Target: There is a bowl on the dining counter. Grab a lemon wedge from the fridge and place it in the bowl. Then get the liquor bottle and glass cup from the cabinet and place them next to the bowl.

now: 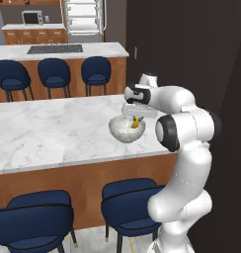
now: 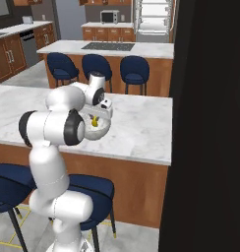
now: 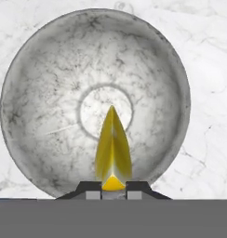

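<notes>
The pale grey mottled bowl (image 1: 125, 131) (image 2: 100, 129) (image 3: 50, 107) stands on the dining counter (image 1: 48, 133) (image 2: 141, 128) near its right end. My gripper (image 1: 136, 120) (image 2: 95, 119) (image 3: 113, 188) hangs just above the bowl's mouth, pointing straight down, shut on the yellow lemon wedge (image 1: 135, 123) (image 2: 94, 122) (image 3: 113, 148). In the hand view the wedge sticks out from between the two dark fingertips (image 3: 90, 189), its tip over the centre of the bowl. The fridge (image 1: 83, 20) (image 2: 152, 18) stands far back with its doors open, white shelves showing.
Blue stools (image 1: 135, 202) (image 2: 90, 194) stand along the counter's near side. Beyond it is a marble island with a black cooktop (image 1: 55, 49) (image 2: 108, 46) and more stools (image 1: 95, 71). A dark wall (image 1: 201, 54) (image 2: 210, 123) rises close on the right. A microwave (image 1: 32, 18) sits at the back.
</notes>
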Controlling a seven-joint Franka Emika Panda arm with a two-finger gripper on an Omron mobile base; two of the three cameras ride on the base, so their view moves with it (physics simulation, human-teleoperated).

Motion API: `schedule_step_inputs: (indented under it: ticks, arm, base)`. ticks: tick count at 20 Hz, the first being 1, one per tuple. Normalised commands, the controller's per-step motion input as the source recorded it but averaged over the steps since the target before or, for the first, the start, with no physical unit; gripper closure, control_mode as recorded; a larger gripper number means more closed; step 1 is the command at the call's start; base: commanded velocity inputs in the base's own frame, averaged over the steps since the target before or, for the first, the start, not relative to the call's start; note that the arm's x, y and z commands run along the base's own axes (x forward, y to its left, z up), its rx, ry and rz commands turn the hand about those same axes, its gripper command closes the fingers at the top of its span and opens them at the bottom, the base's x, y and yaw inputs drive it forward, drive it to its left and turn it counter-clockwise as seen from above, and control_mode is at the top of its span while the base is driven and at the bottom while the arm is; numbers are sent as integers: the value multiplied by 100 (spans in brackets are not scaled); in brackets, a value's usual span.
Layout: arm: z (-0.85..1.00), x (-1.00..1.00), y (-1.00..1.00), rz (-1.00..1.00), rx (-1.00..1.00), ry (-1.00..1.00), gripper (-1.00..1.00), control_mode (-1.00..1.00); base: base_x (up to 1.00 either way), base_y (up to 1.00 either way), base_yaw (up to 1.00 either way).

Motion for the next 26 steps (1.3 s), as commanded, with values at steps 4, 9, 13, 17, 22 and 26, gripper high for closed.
schedule_step_inputs:
  ticks: [4,9,13,17,22,26]
  arm:
    - [-24,28,7,0,0,6,100,-100]
    - [-23,29,8,0,0,6,100,-100]
    - [-24,29,8,0,0,5,100,-100]
    - [-24,31,6,0,0,2,100,-100]
    - [-22,28,6,0,0,1,100,-100]
    - [-21,24,5,0,0,1,100,-100]
  base:
    - [0,0,0]
    - [0,0,0]
    - [0,0,0]
    - [0,0,0]
    - [0,0,0]
    - [0,0,0]
